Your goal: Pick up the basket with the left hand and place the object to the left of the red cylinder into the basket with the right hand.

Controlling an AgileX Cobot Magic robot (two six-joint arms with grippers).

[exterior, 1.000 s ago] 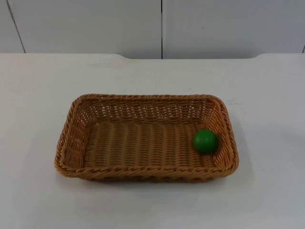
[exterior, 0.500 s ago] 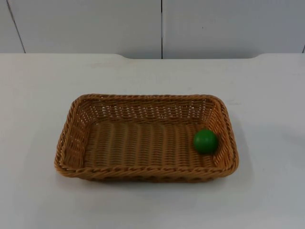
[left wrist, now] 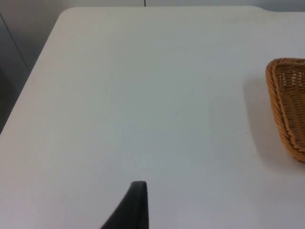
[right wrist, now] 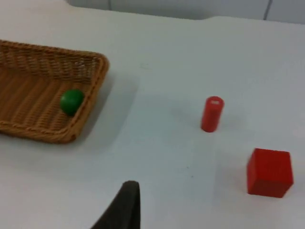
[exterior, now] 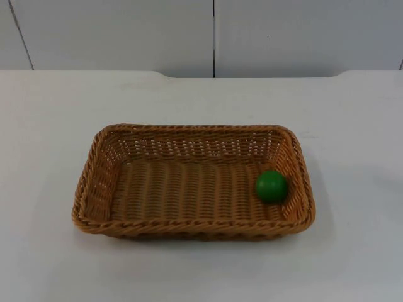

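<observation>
A woven tan basket point(exterior: 189, 129) rests flat on the white table in the top view, with a green ball point(exterior: 271, 186) lying inside near its right wall. The right wrist view has the basket point(right wrist: 57, 51), the ball point(right wrist: 71, 101) in it, and an upright red cylinder point(right wrist: 211, 114) on the table to the basket's right. My right gripper point(right wrist: 125, 205) hangs above bare table between basket and cylinder, touching neither. My left gripper point(left wrist: 136, 205) hovers over bare table left of the basket's corner point(left wrist: 281, 105), well apart from it. The left arm waits while the right arm moves.
A red cube point(right wrist: 269, 172) sits on the table beyond the cylinder, away from the basket. The grey partition wall point(exterior: 214, 34) closes the table's far edge. The table's left edge point(left wrist: 28, 81) lies near the left gripper.
</observation>
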